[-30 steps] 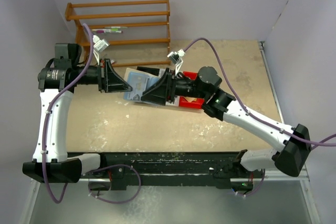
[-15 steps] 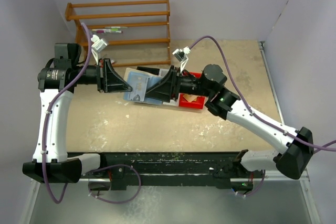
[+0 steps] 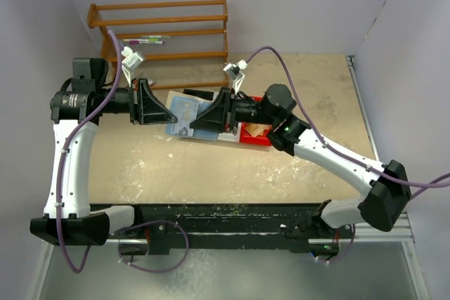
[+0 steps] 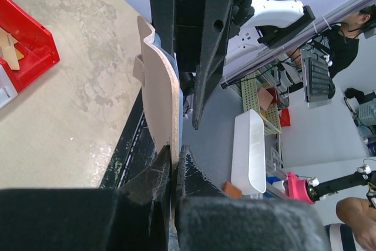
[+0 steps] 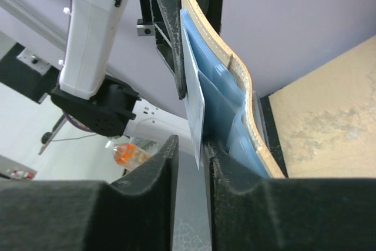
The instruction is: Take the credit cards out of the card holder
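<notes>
My left hand (image 4: 174, 154) was clamped shut on the card holder (image 4: 158, 86), just ahead of it; my right hand (image 5: 198, 151) was closing on 1 credit card (image 5: 192, 104). A skewed pull could wrench the holder free.

Items counted: one card holder (image 3: 184, 112); one credit card (image 5: 194, 110) visible; two pincers, left pincer (image 3: 172, 117) and right pincer (image 3: 194, 128); one red bin (image 3: 254, 135); one wooden rack (image 3: 165, 33), far left.
</notes>
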